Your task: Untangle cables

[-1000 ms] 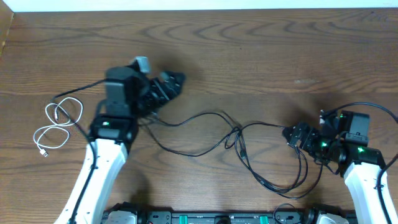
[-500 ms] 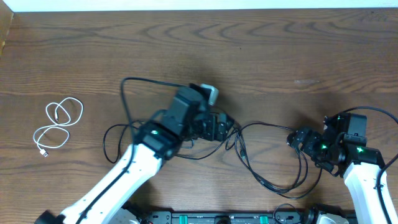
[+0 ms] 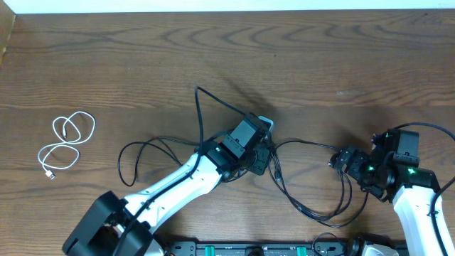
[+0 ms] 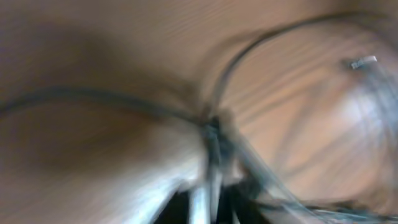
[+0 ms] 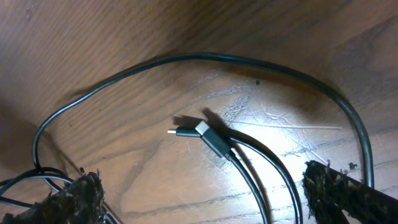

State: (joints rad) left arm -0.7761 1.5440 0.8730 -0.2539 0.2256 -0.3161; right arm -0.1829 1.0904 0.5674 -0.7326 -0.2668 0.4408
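Moved since a sec ago: left arm (image 3: 178,188) swung from up-left on the desk (image 3: 320,57) over to the middle, uncovering the left-hand loop of the black cables (image 3: 274,163). The right arm (image 3: 416,192) and the white cable (image 3: 67,142) basically didn't budge.
Left jaws: parked right on the knot where the black cables cross, mid-desk. The wrist view is a smeary mess. Strands seem to run together right by the tips, but honestly I can't tell if they're pinched on anything or not.
Right jaws: wide apart, nothing in them. They sit low over the desk, with a black plug end (image 5: 199,130) lying on the wood between the two tips, touching neither.
Black cables: tangled in the middle. One loop sags out to the left. Another loop runs right and down past the right jaws toward the near edge.
White cable: loosely coiled on its own at far left, well apart from the black ones.
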